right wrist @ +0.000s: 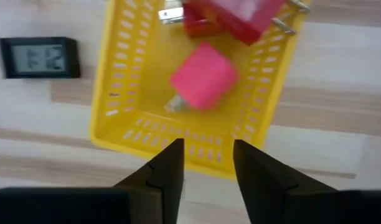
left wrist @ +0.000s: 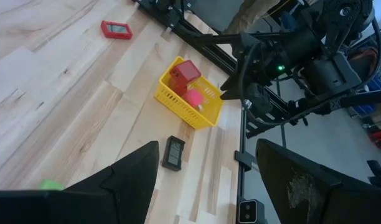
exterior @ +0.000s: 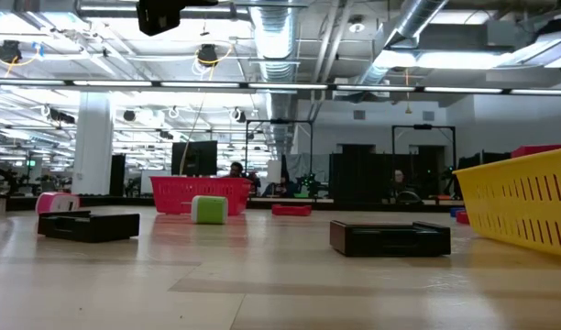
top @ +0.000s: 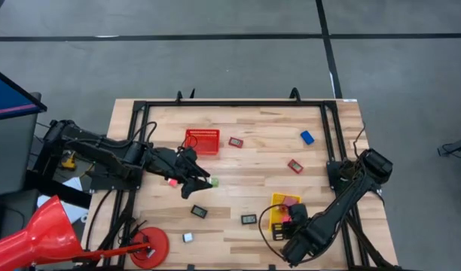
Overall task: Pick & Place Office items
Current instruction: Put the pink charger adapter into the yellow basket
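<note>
Small office items lie scattered on the wooden table: a green block [top: 214, 181], a pink block [top: 172, 181], a blue block [top: 306, 137], red-framed rectangles [top: 236, 141] and dark rectangles with pale faces [top: 199, 211]. My left gripper [top: 199, 183] hangs open and empty just left of the green block [left wrist: 51, 185]. My right gripper [right wrist: 208, 144] is open and empty over the near wall of the yellow bin [right wrist: 147, 134]. A pink block [right wrist: 203, 84] and a red piece [right wrist: 231, 15] lie in the bin.
A red mesh basket [top: 203, 141] stands at the far middle. Another dark rectangle [top: 248, 219] lies left of the yellow bin [top: 276, 205]. A black frame [top: 230, 104] edges the table. A red cone [top: 35, 233] and a red disc [top: 150, 247] sit at the near left.
</note>
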{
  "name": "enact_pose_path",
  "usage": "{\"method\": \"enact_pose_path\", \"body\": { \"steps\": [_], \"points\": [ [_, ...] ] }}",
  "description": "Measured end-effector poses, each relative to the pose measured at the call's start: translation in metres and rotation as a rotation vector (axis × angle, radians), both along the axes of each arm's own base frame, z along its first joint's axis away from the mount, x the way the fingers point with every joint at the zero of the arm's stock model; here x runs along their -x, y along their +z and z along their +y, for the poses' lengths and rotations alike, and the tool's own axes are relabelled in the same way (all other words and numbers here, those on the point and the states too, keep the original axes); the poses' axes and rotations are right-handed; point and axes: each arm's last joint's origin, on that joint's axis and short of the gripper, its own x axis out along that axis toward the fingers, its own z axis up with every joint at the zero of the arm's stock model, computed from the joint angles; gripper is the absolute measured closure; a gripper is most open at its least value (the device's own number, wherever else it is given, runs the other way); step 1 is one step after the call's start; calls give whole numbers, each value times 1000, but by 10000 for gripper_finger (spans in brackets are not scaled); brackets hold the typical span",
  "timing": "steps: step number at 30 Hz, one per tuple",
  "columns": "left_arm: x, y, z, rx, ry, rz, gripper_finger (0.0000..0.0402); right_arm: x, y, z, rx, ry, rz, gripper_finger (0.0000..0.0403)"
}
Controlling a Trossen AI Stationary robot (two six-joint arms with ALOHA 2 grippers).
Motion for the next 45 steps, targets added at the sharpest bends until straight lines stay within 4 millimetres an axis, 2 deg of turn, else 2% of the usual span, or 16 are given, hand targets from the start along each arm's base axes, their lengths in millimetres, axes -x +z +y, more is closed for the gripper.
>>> {"method": "enact_pose_path", "body": {
  "steps": [8,12,16,21,24,29,33,35,37,40,45],
  "points": [
    [0,0,0,0,-3,1,137,-20,31,10,65,107,-280,300],
    [0,0,0,0,-5,1,137,-40,47,13,125,307,-435,301],
    [1,-3,0,-9,-4,30,137,-58,52,7,184,509,-479,301],
    [16,-15,3,-48,21,211,137,-76,52,-15,176,568,-421,297],
    [33,-24,-1,-65,32,361,137,-81,54,-27,172,550,-405,284],
    [57,-32,-11,-100,30,531,137,-74,71,-33,234,578,-445,259],
    [75,-44,-10,-125,155,758,137,-66,87,-43,272,553,-470,248],
    [78,-49,-6,-155,221,826,137,-63,96,-47,307,517,-507,246],
    [74,-52,-5,-204,175,840,137,-59,103,-50,335,499,-535,245],
    [69,-56,-6,-328,9,865,137,-55,114,-56,365,479,-569,245],
    [57,-69,-13,-524,-338,905,137,-48,128,-63,381,470,-609,245]
  ]
}}
